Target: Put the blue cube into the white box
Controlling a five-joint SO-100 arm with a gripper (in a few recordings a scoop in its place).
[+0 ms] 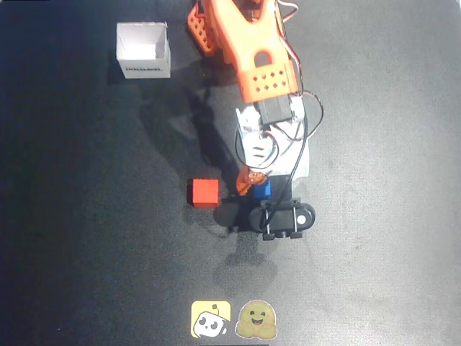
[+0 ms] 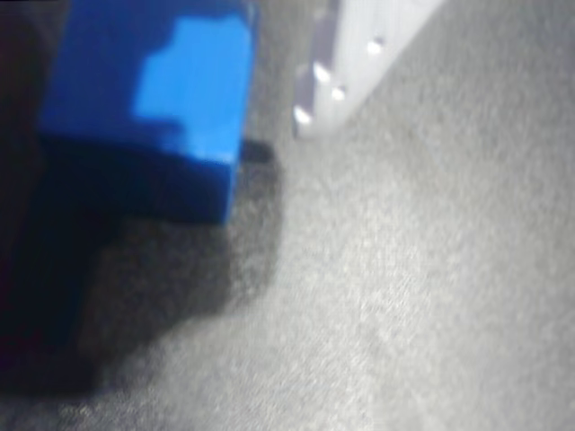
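In the overhead view the blue cube (image 1: pixel 263 189) rests on the dark table near the middle, partly under my gripper (image 1: pixel 265 184). The gripper reaches down from the orange arm (image 1: pixel 252 50) and stands open around the cube, its orange finger (image 1: pixel 248 180) at the cube's left side. In the wrist view the blue cube (image 2: pixel 153 108) looms at the upper left, with a narrow dark gap between it and the white finger (image 2: pixel 359 54). The white box (image 1: pixel 144 49) stands open-topped at the back left, far from the gripper.
A red cube (image 1: pixel 204 192) sits just left of the blue cube, a short gap away. Two stickers (image 1: pixel 234 319) lie at the table's front edge. The arm's base (image 1: pixel 205 25) stands at the back, right of the white box.
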